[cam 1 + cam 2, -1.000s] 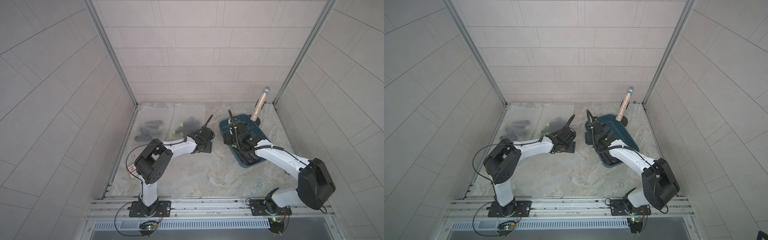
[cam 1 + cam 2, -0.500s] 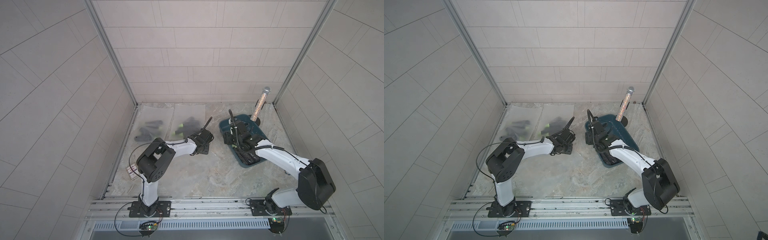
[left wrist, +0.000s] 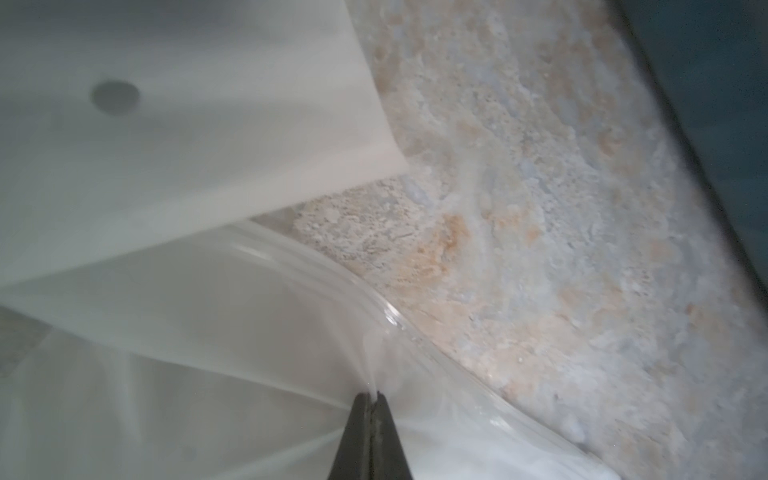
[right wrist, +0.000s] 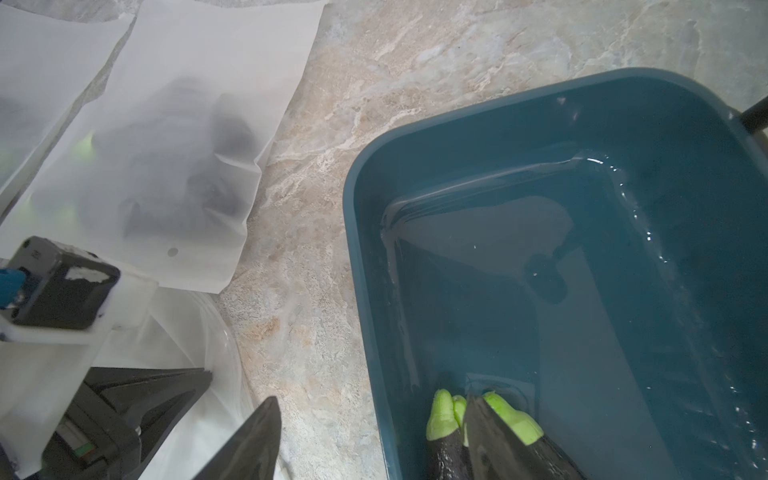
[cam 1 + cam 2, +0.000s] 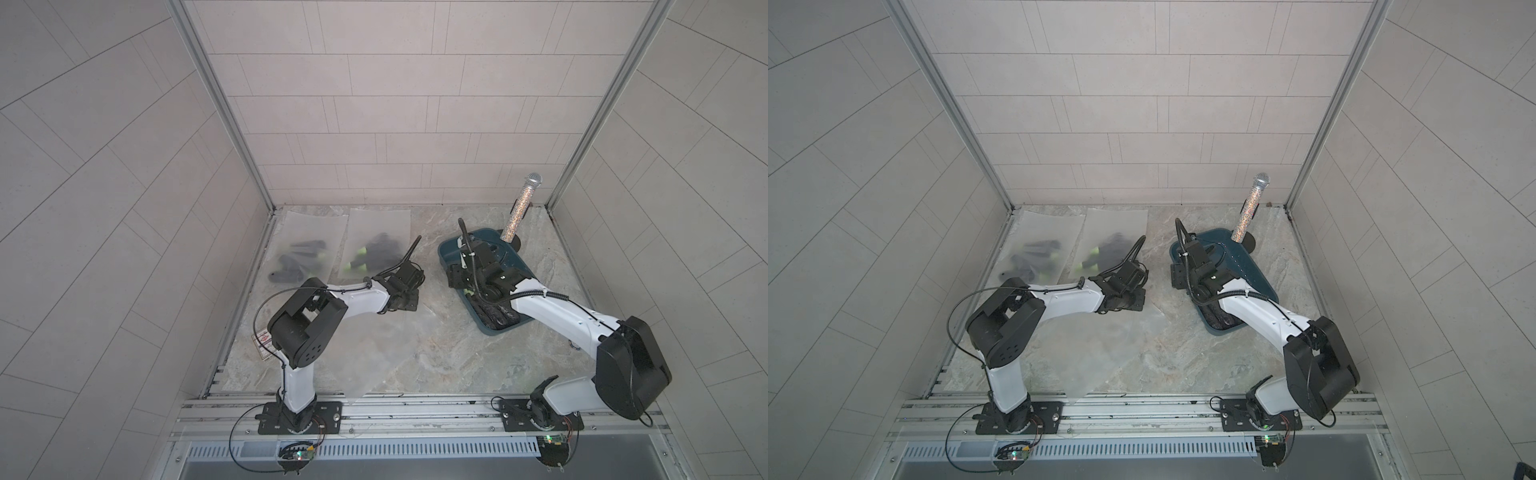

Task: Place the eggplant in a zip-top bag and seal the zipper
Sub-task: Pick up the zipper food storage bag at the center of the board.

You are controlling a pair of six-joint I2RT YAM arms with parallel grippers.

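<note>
Your left jaws pinch the clear plastic zip-top bag's [image 3: 187,311] edge to steady it, while your right jaws hover open beside dark green-capped eggplants [image 4: 444,457] at 5 o'clock.

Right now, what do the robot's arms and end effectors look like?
The left arm and right arm have white links, bulky black joint housings and looping black cables. The left end effector and right end effector have dark, wedge-shaped fingers tapering to thin tips.

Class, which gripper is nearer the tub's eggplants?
Right. The right gripper hovers open at the tub rim, by the eggplants; the left gripper is farther off, shut on a bag.
</note>
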